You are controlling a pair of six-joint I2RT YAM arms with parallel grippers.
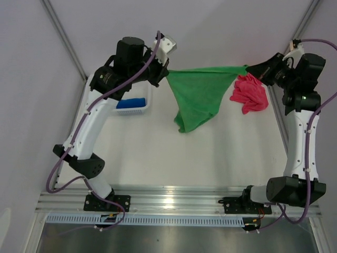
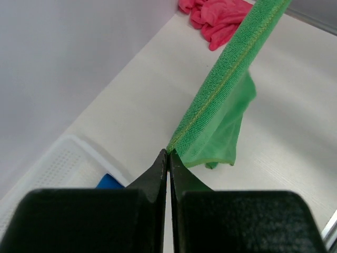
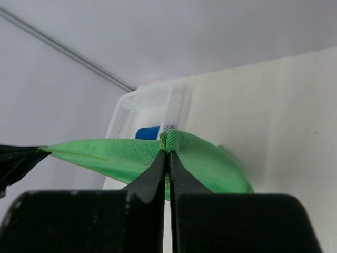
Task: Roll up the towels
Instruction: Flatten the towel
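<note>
The green towel [image 1: 199, 95] hangs stretched in the air between both arms, its top edge taut and its lower part drooping to a point above the table. My left gripper [image 1: 166, 73] is shut on the towel's left corner [image 2: 172, 147]. My right gripper [image 1: 249, 68] is shut on the right corner [image 3: 169, 141]. The pink towel [image 1: 249, 93] lies crumpled on the table at the far right, also seen as pink towel [image 2: 218, 18]. The blue towel [image 1: 130, 103] lies inside the white basket [image 1: 149, 99], and shows as blue towel [image 3: 147, 133] and blue towel [image 2: 109, 182].
The white basket [image 3: 126, 113] stands at the far left near the left arm's elbow. Grey walls close in on the left, back and right. A metal rail [image 1: 174, 203] carrying both arm bases runs along the near edge.
</note>
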